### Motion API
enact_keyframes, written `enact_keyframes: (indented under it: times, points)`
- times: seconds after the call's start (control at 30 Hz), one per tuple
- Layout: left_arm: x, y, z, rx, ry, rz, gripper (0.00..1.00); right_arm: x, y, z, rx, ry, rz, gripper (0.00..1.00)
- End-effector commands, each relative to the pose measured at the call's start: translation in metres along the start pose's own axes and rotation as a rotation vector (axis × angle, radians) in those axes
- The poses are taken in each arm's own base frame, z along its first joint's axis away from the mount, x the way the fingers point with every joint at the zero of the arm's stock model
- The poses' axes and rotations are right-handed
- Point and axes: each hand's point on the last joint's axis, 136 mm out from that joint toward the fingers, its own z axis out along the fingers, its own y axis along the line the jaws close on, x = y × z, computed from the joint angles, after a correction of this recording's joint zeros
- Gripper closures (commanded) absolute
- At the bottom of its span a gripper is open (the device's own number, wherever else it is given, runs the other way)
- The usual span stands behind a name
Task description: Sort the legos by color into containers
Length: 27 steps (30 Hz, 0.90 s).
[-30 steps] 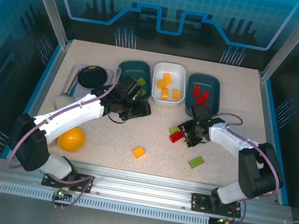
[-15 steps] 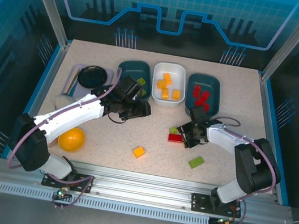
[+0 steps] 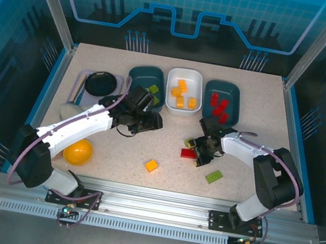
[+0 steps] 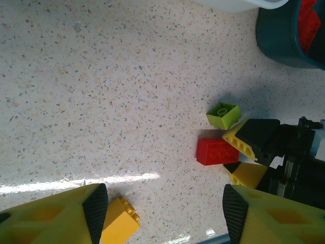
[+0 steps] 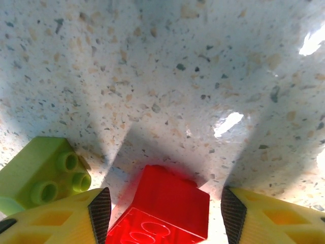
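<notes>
Roughly three-quarters sorted: orange-yellow bricks [image 3: 180,93] in white tray [image 3: 172,76], red bricks [image 3: 219,106] in right teal tray [image 3: 238,94], green bricks [image 3: 153,89] in left teal tray [image 3: 135,73]. Loose nearer: red brick [image 4: 217,151], small green brick [image 4: 224,115], flat green brick [image 3: 214,177], orange brick [image 3: 152,166]. Right gripper [image 5: 162,203] apart around red brick; left gripper [image 4: 163,206] apart, empty.

Right wrist view: red lego [image 5: 161,209] cut by bottom edge, near end unseen. Green lego [image 5: 44,175] partly behind right gripper finger [image 5: 51,219].
Left wrist view: yellow lego [image 4: 121,225] half behind left gripper finger [image 4: 56,217]. Teal tray [image 4: 278,40] and white tray [image 4: 238,4] cropped at frame edges.
Overhead: stud counts on trayed legos [image 3: 181,94] too small to tell.
</notes>
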Motion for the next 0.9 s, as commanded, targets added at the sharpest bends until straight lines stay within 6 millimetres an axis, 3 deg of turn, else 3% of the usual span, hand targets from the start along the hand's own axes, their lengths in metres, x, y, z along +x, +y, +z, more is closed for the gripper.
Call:
enact_keyframes:
  times: [0.0,0.17,0.2,0.3,0.43,0.6,0.67,0.77,0.87]
  points:
    - [0.004,0.001,-0.008,0.02,-0.003,-0.019,0.36,0.011,-0.003,0.004,0.044,0.034,0.045,0.39]
    - [0.006,0.003,-0.009,0.019,-0.004,-0.012,0.35,0.013,-0.006,0.013,0.07,0.027,0.047,0.61]
    - [0.007,0.003,-0.009,0.018,-0.003,-0.009,0.36,0.014,0.003,0.009,0.053,0.027,0.04,0.64]
    - [0.007,0.003,-0.01,0.026,-0.002,-0.005,0.36,0.009,0.002,0.001,0.059,-0.008,0.026,0.74]
    - [0.003,-0.005,-0.016,0.05,-0.02,0.015,0.36,-0.011,0.013,-0.045,0.029,-0.142,-0.107,0.78]
    - [-0.01,-0.025,-0.022,0.094,-0.043,0.043,0.36,-0.065,0.034,-0.125,-0.03,-0.384,-0.339,0.79]
    - [-0.017,-0.037,-0.023,0.118,-0.053,0.058,0.35,-0.087,0.05,-0.148,-0.069,-0.451,-0.414,0.79]
    - [-0.028,-0.053,-0.021,0.143,-0.061,0.076,0.36,-0.109,0.093,-0.17,-0.148,-0.532,-0.586,0.78]
    - [-0.037,-0.063,-0.016,0.145,-0.061,0.087,0.35,-0.12,0.138,-0.173,-0.169,-0.561,-0.816,0.77]
